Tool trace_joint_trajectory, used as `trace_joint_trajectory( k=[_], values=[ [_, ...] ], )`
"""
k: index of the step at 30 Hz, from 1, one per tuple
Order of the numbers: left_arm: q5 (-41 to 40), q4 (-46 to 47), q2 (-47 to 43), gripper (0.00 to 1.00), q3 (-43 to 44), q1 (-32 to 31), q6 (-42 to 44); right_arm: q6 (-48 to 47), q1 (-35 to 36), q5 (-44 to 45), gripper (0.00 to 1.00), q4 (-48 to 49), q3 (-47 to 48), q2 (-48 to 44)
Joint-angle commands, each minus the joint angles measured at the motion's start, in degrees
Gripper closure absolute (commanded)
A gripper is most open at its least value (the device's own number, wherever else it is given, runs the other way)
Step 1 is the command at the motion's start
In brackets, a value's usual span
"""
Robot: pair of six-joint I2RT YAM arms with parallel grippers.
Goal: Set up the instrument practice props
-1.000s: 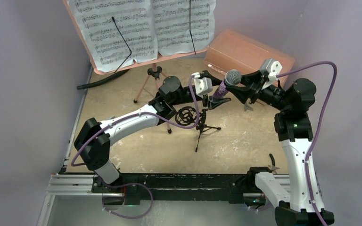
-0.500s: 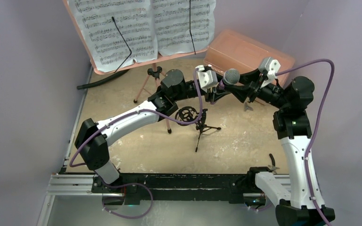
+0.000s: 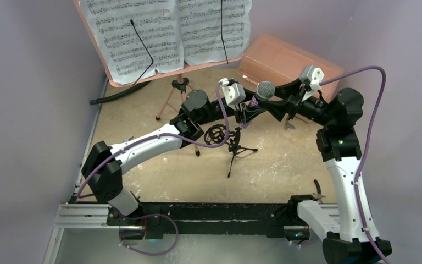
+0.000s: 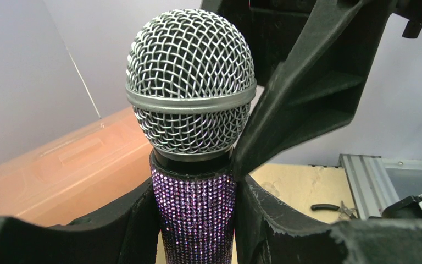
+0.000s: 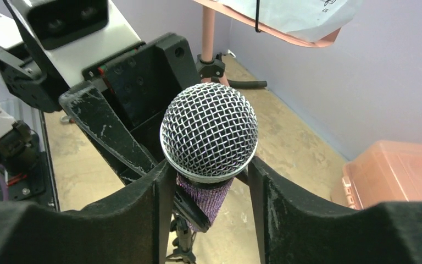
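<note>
The microphone (image 4: 189,93) hangs above the surface (image 3: 286,165), mesh head up and long axis nearly upright, near the mic stand (image 3: 234,148). The left claw (image 4: 195,220), half closed, pinches its purple body. The right claw (image 5: 209,190) clamps just under the head. The print on the sheet music (image 3: 165,30) is too small to read.

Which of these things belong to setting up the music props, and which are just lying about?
Belonging to the job: pink music stand, sheet-music pages, purple glitter microphone, small black mic stand.
Just lying about: salmon plastic box, hand tool, black hose.
</note>
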Motion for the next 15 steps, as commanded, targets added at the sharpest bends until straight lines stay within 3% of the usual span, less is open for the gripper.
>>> trace_joint_trajectory(
  k=[1, 9, 15],
  values=[
    [-2.9, 8.1, -3.9, 1.00, -3.4, 0.5, -7.0, 0.5, -0.7, 2.8, 0.42, 6.0, 1.7, -0.8],
    [-6.8, 16.2, -7.4, 1.00, -9.6, 1.6, -11.5, 1.8, -0.7, 2.8, 0.20, 7.4, 0.0, -1.5],
    [-14.1, 25.6, -12.3, 1.00, -17.4, 2.4, -16.8, 3.0, -0.7, 3.0, 0.10, 8.4, -1.6, -1.8]
  ],
)
